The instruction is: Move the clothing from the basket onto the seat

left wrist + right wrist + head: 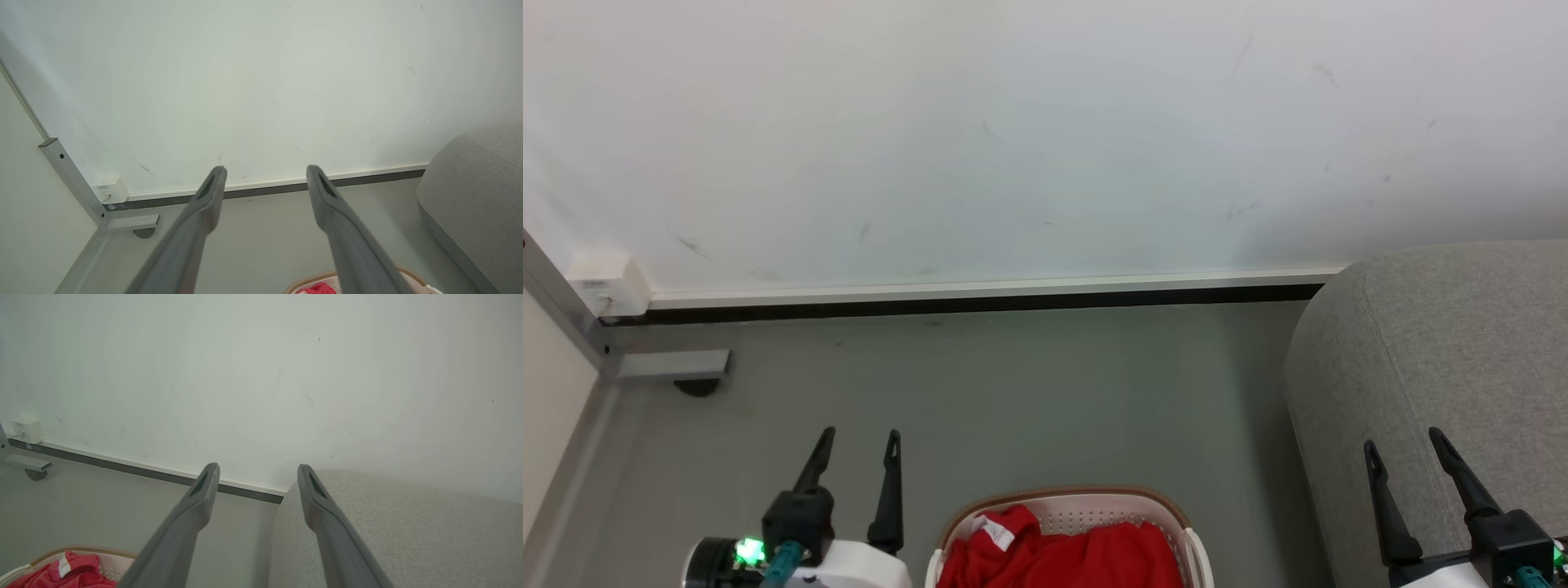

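Note:
Red clothing (1062, 551) with a small white label lies heaped in the white perforated basket (1086, 505), which stands on the floor at the bottom centre of the head view. The grey fabric seat (1429, 351) rises at the right. My left gripper (858, 441) is open and empty, to the left of the basket. My right gripper (1405, 445) is open and empty in front of the seat's rounded edge. The left wrist view catches the basket (310, 281) rim and a bit of clothing (320, 288). In the right wrist view the clothing (77, 569) lies at the lower left and the seat (408, 526) at the right.
A pale wall (1013, 139) with a white and dark baseboard (980, 294) runs across the back. A metal frame foot (670, 366) and a small white box (609, 282) sit in the left corner. Grey floor (1013, 392) stretches between the basket and the wall.

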Controlling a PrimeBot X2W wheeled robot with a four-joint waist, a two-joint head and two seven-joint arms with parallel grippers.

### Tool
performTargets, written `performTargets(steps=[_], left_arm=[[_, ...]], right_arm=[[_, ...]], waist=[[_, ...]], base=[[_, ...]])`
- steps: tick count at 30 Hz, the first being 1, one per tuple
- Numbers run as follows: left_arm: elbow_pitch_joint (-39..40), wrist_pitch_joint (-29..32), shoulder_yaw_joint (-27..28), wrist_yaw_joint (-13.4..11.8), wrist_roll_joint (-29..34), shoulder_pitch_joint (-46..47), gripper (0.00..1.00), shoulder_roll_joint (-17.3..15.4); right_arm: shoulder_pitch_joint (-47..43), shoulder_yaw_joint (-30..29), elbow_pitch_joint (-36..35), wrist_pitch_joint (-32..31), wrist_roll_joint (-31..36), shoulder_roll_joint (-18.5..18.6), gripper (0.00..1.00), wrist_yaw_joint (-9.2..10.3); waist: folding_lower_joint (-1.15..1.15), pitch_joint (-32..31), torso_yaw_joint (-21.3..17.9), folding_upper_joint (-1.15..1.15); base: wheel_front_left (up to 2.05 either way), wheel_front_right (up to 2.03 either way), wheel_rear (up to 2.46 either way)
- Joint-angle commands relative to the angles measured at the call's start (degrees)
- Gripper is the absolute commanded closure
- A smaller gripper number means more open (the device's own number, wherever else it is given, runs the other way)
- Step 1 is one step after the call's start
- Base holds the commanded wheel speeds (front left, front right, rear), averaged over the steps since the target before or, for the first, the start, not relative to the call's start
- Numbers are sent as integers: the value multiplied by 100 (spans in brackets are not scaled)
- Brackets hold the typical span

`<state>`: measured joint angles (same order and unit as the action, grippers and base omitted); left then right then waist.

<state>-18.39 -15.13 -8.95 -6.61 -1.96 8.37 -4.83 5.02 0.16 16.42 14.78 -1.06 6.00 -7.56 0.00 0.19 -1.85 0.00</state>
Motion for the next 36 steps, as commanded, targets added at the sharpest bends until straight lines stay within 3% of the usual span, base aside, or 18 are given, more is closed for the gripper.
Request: performTargets(steps=[1,7,14,27,36], left_arm=[[-19,-4,24,-1,30,70,0,-20],[-39,-3,35,85,-51,96,0,1],[-176,-3,-197,432,-108,518,0,69],[-1947,386,-1062,1017,253,1883,0,113],[-2860,1156,-1359,1137,435,2545,0,-19]], right_arm=[[32,6,8,42,-31,22,0,14],[99,40,-22,42,-44,-1,0,14],[404,28,-197,33,-78,-98,0,14],[1299,144,-533,29,-161,-317,0,14],[1805,441,-889,28,-764,-326,0,14]], waist=[[0,1,-4,0],[0,82,-80,0],[0,692,-325,0],[0,2311,-1138,0],[0,3392,-1666,0]], base=[[0,0,0],[0,0,0],[0,0,0],[0,0,0],[0,0,0]])
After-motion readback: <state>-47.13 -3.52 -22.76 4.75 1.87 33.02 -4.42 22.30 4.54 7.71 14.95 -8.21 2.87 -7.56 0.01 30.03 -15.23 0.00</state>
